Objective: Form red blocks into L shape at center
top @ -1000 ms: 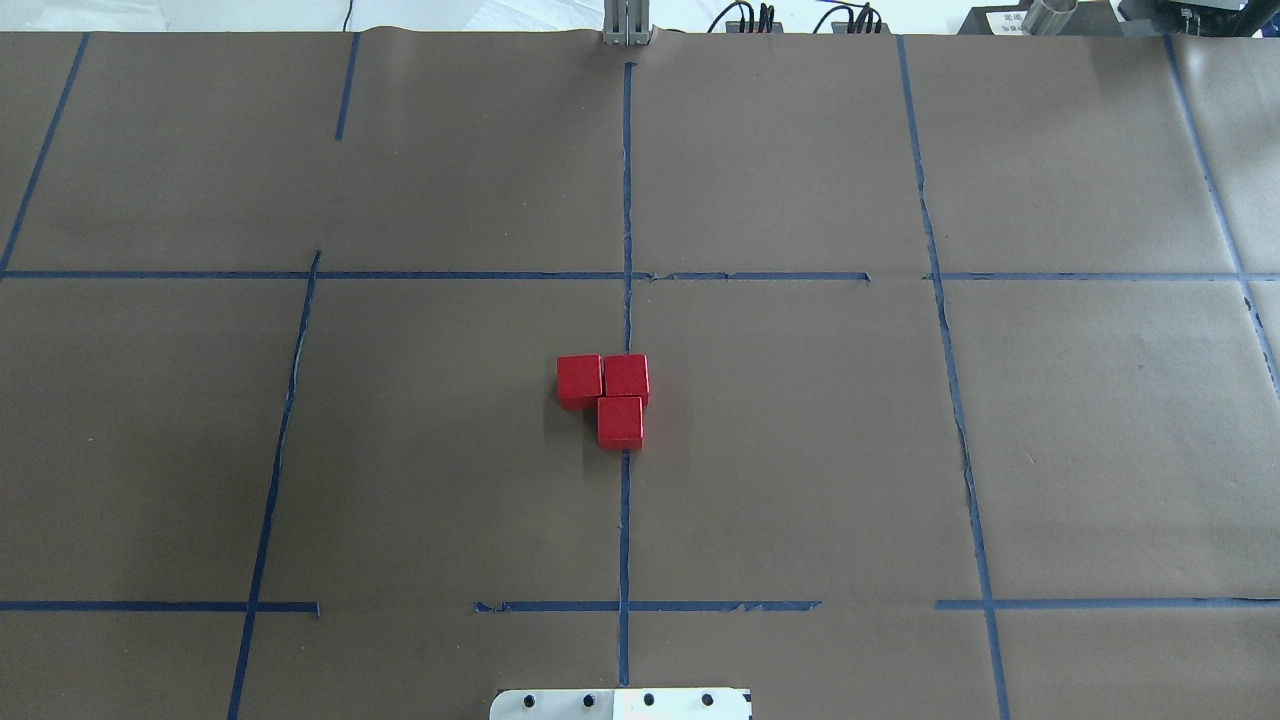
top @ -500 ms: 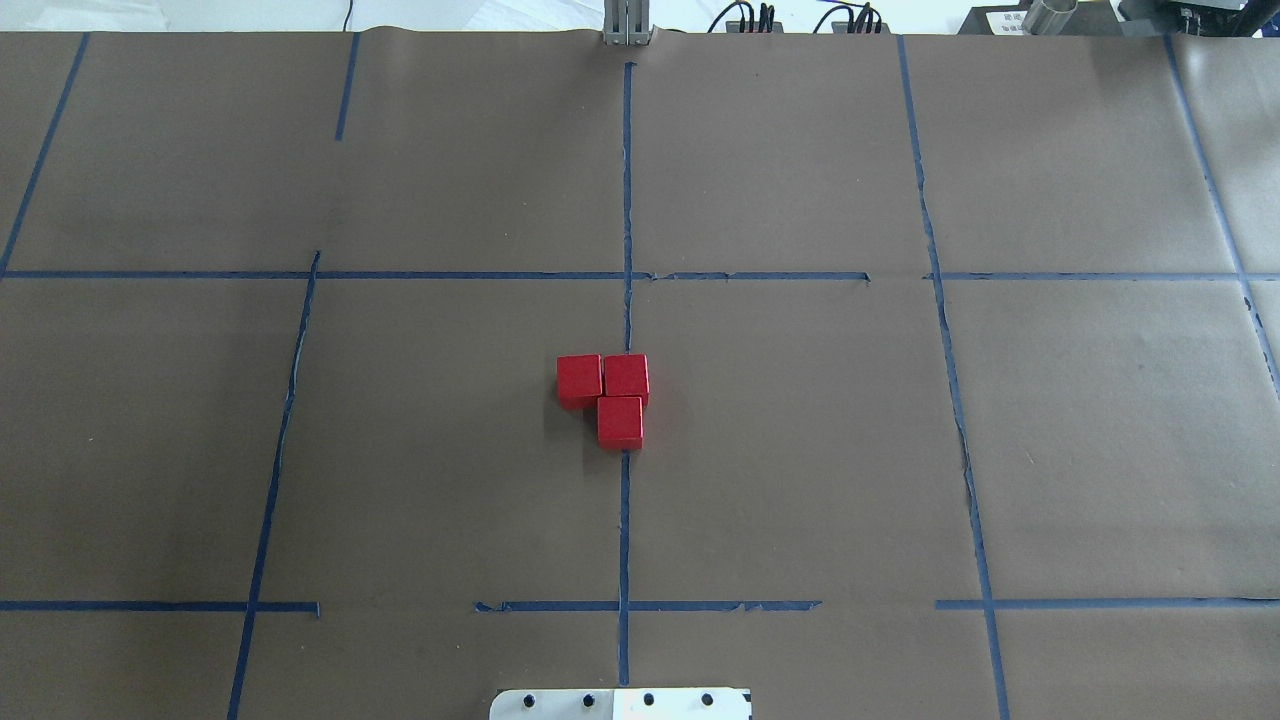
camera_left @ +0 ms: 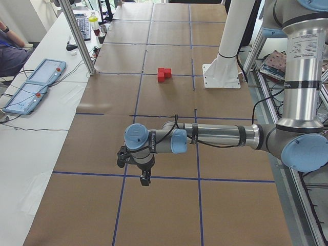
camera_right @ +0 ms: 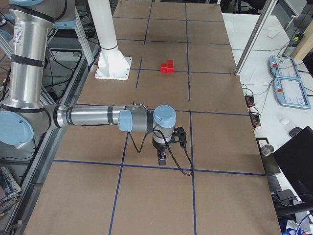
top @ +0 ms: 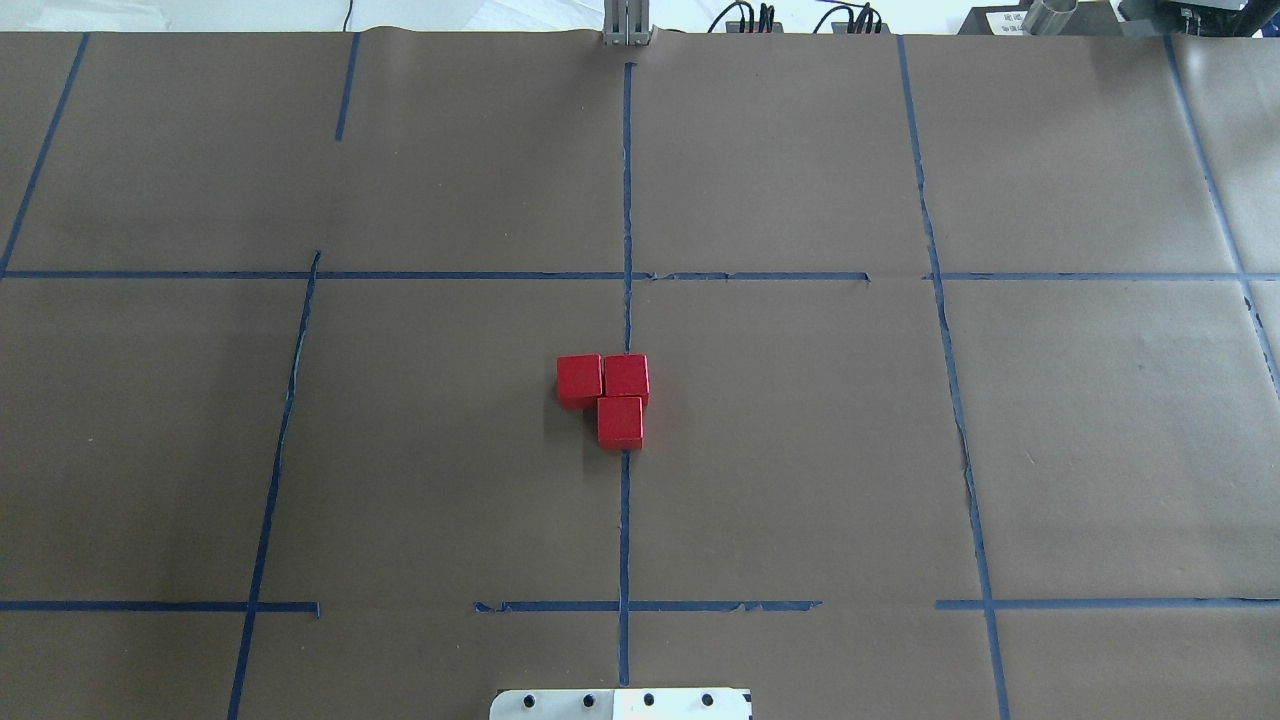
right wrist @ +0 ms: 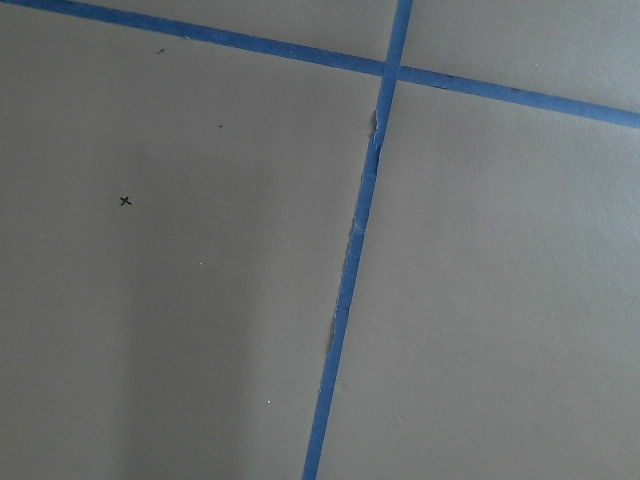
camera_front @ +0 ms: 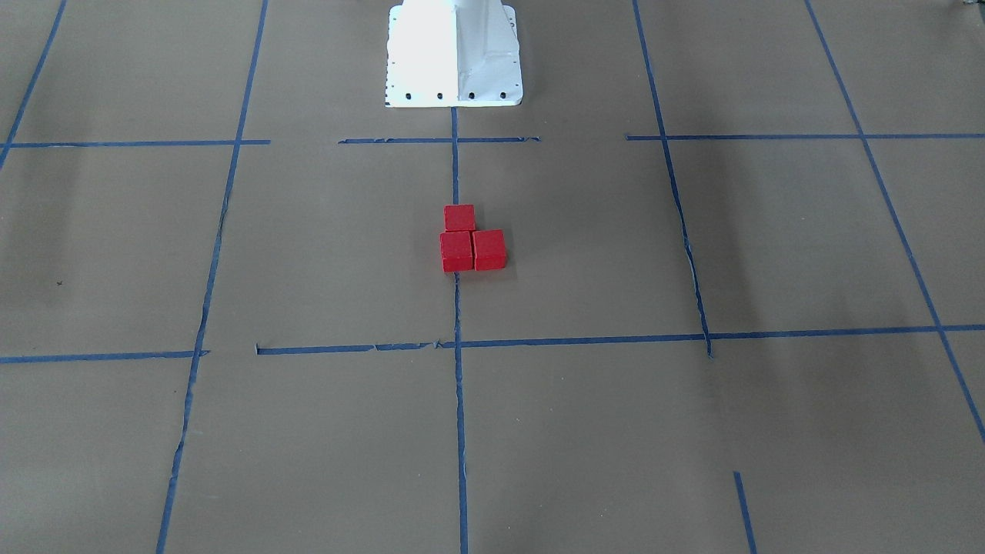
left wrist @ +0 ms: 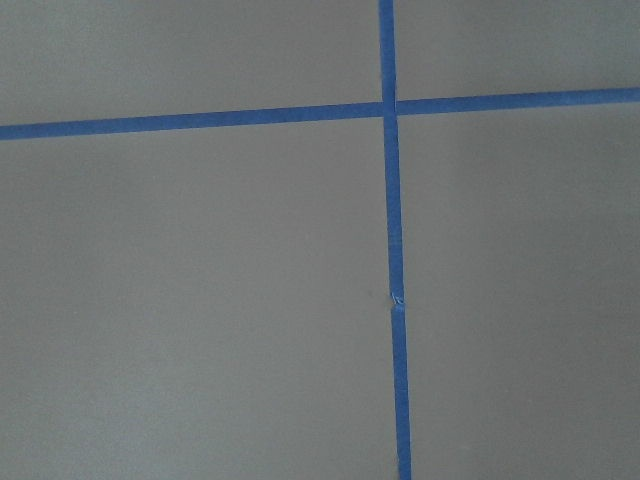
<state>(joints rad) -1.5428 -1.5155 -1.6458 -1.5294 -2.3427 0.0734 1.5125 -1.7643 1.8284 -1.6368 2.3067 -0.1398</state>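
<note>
No block's moved in the last second: they sit mid-bench (top: 800,450), all three touching in an L. Looks done to me, so the next move is just keeping clear. Left arm (camera_left: 215,136) hangs by the left edge and right arm (camera_right: 93,116) by the right edge. Neither set of jaws touches a block, and I can't tell if they're open or closed.
</note>
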